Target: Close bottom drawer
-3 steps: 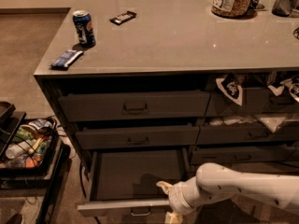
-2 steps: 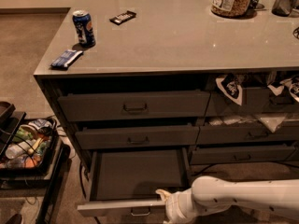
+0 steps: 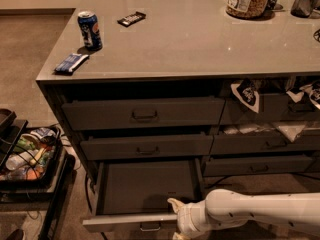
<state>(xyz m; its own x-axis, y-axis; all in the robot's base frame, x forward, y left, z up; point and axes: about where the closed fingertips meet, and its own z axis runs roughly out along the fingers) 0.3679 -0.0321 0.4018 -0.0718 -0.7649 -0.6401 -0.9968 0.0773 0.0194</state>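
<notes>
The bottom drawer (image 3: 145, 186) stands pulled well out under the left stack, its dark inside bare. Just right of its handle (image 3: 149, 227), the gripper (image 3: 175, 217) sits against the front panel; it is set fully open.

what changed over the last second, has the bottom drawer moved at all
The gripper and its arm sank a little at the front edge of the bottom drawer, just right of its handle. The drawer has not visibly moved and is as far out as before. The can on the counter stayed put.
</notes>
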